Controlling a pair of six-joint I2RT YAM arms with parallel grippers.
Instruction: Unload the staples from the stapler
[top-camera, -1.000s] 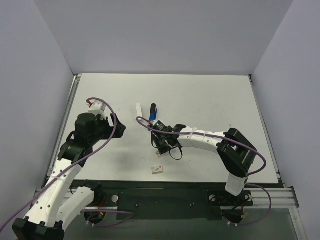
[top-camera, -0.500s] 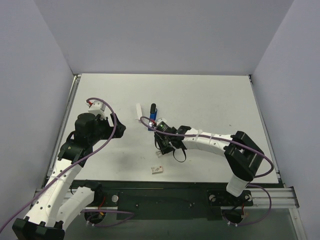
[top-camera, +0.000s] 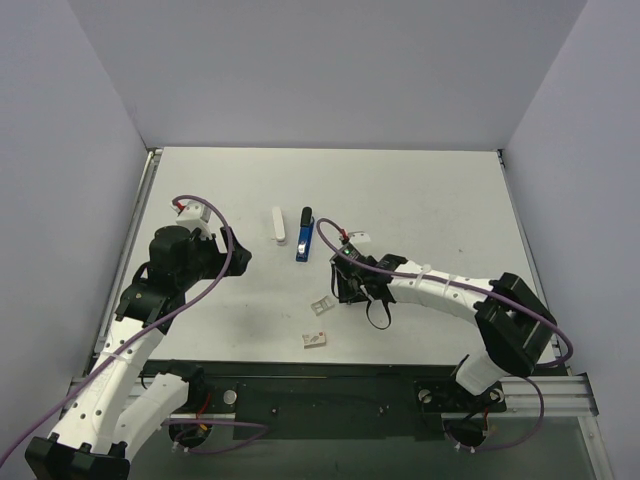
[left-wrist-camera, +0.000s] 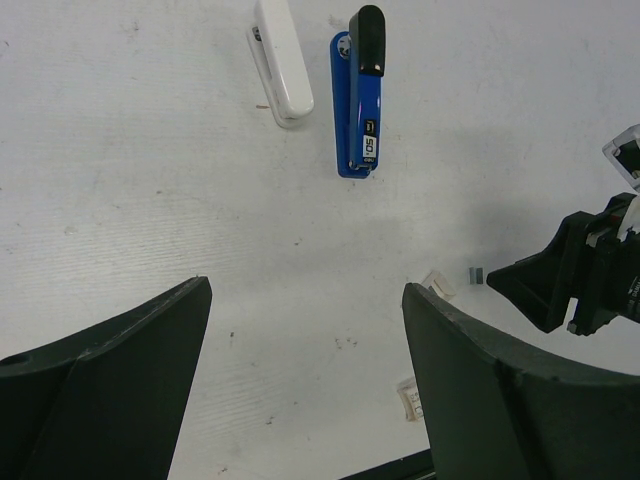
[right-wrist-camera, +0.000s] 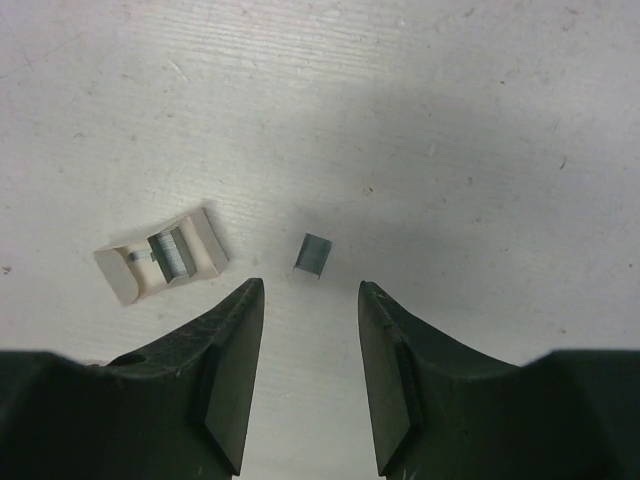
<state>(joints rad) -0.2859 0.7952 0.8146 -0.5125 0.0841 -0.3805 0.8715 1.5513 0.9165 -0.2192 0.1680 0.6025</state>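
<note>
stapler (left-wrist-camera: 362, 100) lies upper centre on the counter (left-wrist-camera: 150, 200); right tool (right-wrist-camera: 308, 300), open, faces a loose staple clip (right-wrist-camera: 316, 255) that an off-centre pinch could flick away; left tool (left-wrist-camera: 305, 300) open.

Looks like a robot lab test cell to me: plain white table (top-camera: 430, 200) boxed in by bare grey panels (top-camera: 330, 70) on the left, far and right sides. Aluminium extrusion frame (top-camera: 550, 382) runs along the near edge. Purple cables (top-camera: 232, 262) are looped loose, with no domestic furnishing.
</note>
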